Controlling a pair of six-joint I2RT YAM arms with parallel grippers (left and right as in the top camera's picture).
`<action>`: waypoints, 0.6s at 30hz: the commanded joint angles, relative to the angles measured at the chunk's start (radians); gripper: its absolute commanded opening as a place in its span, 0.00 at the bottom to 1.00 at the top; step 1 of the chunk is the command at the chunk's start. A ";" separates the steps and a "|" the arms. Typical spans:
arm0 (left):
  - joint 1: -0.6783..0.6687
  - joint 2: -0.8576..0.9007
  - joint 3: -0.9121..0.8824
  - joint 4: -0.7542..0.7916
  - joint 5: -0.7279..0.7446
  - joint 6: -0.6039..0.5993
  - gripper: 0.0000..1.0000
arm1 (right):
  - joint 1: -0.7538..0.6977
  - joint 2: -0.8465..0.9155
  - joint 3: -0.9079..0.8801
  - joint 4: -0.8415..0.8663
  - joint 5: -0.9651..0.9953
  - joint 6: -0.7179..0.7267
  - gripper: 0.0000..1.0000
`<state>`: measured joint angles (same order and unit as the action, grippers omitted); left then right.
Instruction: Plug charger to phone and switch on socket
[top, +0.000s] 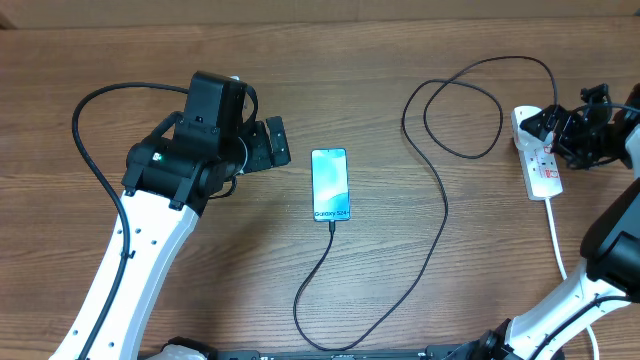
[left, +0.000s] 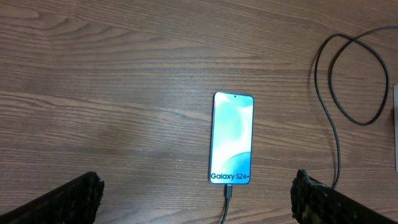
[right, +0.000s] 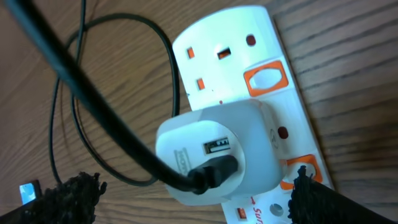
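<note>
Well, the phone (top: 330, 185) lies flat about the middle of the desk (top: 320, 80), screen lit blue-teal, its lettered end turned to the near edge. The charger (right: 93, 98) has its small tip at that end, seemingly seated in the port. From there the black cable runs toward the near edge, bends round to the right and climbs toward the far right corner, where it makes a loose loop. Its other end, a black connector, sits in a white adapter (right: 217, 152) plugged into the socket (top: 545, 170). The socket lies along the right edge, its white cord (top: 553, 230) trailing toward the near edge. An orange-red switch (right: 267, 79) shows beside the outlet next to the adapter. My right pincer (top: 558, 128) hangs over the socket, released, its fingers spread wide either side of the adapter and touching nothing I can see. My left pincer (top: 266, 146) hovers left of the phone, likewise released and holding nothing.
</note>
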<state>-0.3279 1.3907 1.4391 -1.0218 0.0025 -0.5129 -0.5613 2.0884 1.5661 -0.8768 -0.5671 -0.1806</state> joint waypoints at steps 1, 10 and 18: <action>-0.006 -0.003 0.003 0.001 -0.017 0.023 1.00 | 0.007 0.005 -0.030 0.028 0.009 -0.008 1.00; -0.006 -0.003 0.003 0.001 -0.017 0.023 1.00 | 0.012 0.005 -0.084 0.126 0.008 -0.004 1.00; -0.006 -0.003 0.003 0.001 -0.017 0.023 1.00 | 0.047 0.005 -0.087 0.156 0.009 -0.004 1.00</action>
<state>-0.3279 1.3907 1.4391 -1.0214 0.0025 -0.5129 -0.5423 2.0884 1.4933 -0.7208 -0.5499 -0.1841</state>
